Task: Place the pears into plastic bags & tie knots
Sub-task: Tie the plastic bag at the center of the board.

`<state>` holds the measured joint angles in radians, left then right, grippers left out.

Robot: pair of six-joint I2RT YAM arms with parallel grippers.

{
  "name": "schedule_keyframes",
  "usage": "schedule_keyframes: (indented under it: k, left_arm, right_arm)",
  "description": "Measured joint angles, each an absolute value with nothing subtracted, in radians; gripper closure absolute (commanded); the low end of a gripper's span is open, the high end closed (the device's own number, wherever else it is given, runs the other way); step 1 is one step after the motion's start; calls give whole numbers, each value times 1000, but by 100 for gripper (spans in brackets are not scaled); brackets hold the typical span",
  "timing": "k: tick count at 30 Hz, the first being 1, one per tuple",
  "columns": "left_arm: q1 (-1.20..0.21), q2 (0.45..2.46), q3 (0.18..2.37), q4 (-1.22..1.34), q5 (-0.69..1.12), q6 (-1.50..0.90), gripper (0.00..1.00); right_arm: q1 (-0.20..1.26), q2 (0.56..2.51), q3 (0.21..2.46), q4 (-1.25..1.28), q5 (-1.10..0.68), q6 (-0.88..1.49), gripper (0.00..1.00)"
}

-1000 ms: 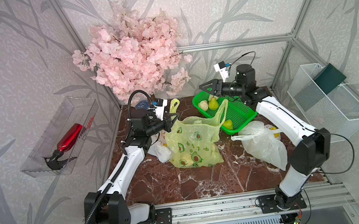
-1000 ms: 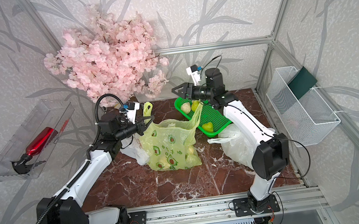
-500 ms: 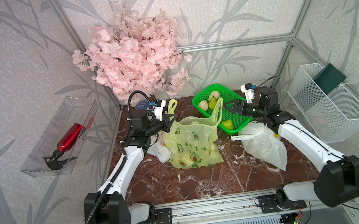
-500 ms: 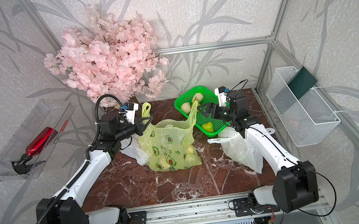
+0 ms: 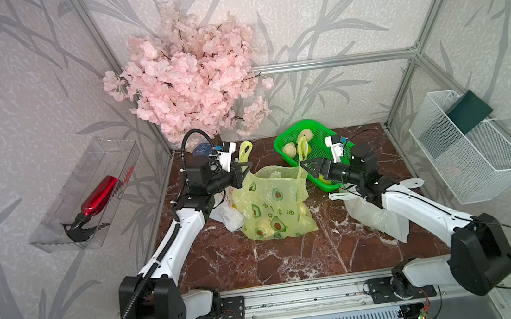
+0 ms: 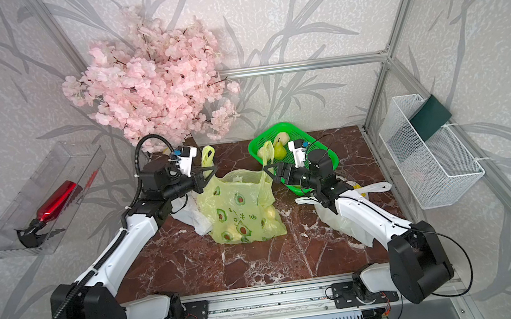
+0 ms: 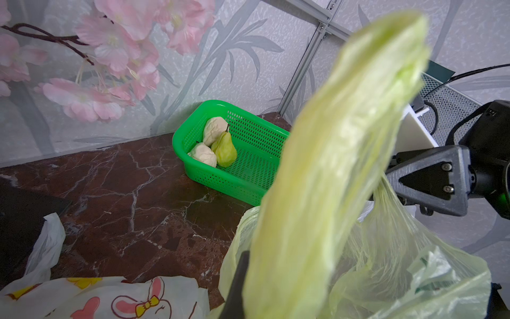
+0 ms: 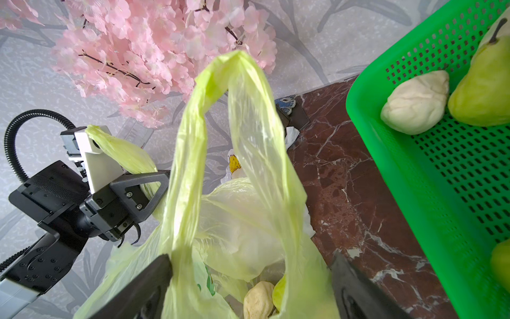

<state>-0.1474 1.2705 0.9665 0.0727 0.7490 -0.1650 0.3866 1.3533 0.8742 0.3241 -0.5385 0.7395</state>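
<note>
Centrally, a translucent yellow-green avocado-print plastic bag (image 5: pixel 273 204) sat on the marble counter (image 5: pixel 293 261) with pears (image 8: pixel 258 302) inside. The left arm's (image 5: pixel 184 238) jaws pinched its left handle (image 5: pixel 244 149); the right arm's (image 5: pixel 419 206) jaws stood spread around its right handle (image 5: pixel 302 146), beside a green perforated basket (image 5: pixel 320 134).

The red-brown marbled bench (image 5: pixel 260 265) carries a green basket (image 5: pixel 318 136) at the back and an avocado-print bag (image 5: pixel 273 207) in the middle, flanked by a left white bag (image 5: pixel 232 217) and a right white bag (image 5: pixel 370 217).

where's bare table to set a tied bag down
Bare marble table runs between the avocado bag and the front rail. A smaller patch lies behind the bag, beside the green basket. White bags crowd both its sides.
</note>
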Motion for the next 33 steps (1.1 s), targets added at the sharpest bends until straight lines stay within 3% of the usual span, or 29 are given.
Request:
schedule_keyframes:
  k: [16,25,33]
  left_arm:
    - [-147,1263,974,56,733,-183,100]
    - [-146,1263,976,42,723,-183,100]
    - [-128,1262,984,30,703,-219,100]
  right_arm:
    - [466,1432,890,478,-532,797,8]
    - [477,1415,930,419,-532,702,18]
    - [455,1434,913,478,-533,632,15]
